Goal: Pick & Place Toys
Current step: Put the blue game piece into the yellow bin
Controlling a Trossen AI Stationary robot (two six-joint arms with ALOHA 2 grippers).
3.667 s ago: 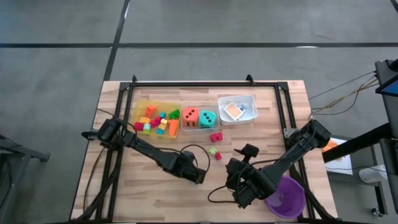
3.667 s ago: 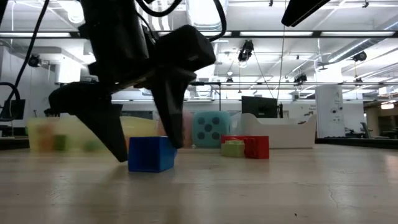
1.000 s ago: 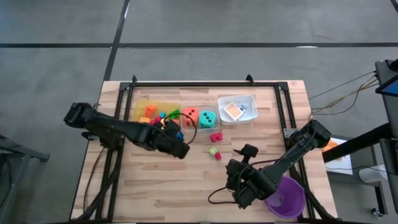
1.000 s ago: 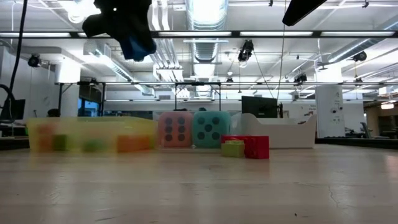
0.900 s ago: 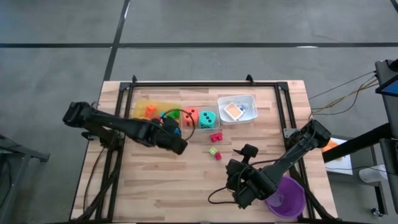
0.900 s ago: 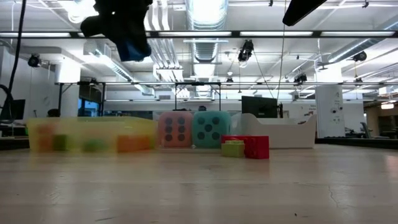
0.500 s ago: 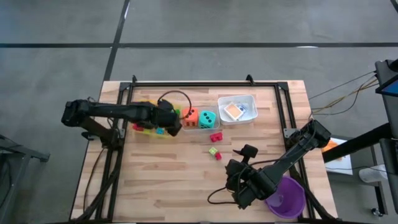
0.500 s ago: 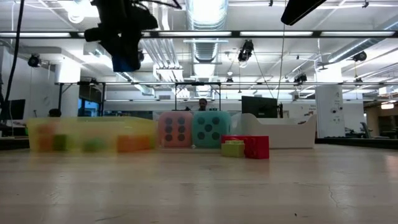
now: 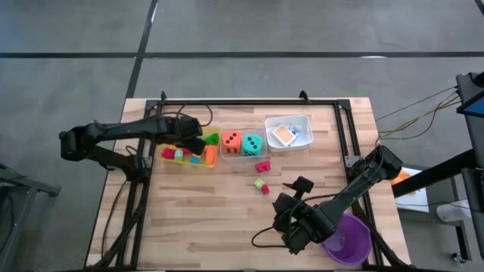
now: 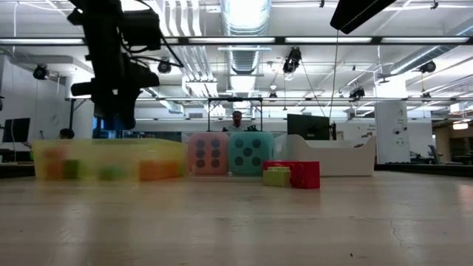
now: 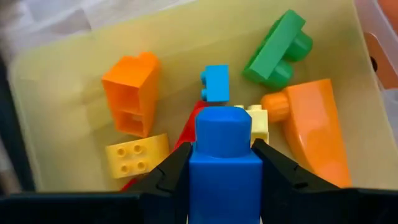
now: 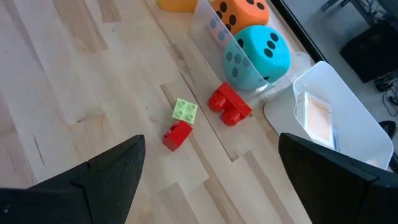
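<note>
Fingers (image 11: 280,171) of the left gripper (image 11: 224,180) are pinching a blue block (image 11: 224,155), hanging over the yellow tray (image 9: 212,160); right gripper (image 12: 211,180) is waiting wide open, empty, near the purple cup (image 9: 349,238). Risk: released from this height, the block may be bouncing off the crowded pieces and out. The right wrist view is showing three loose blocks: red pair (image 12: 229,103), small red (image 12: 177,135), green (image 12: 185,110).

Looks like a lab or workshop: ceiling strip lights (image 10: 244,15), exposed ducts, monitors (image 10: 307,125) behind wooden table (image 10: 236,222).
</note>
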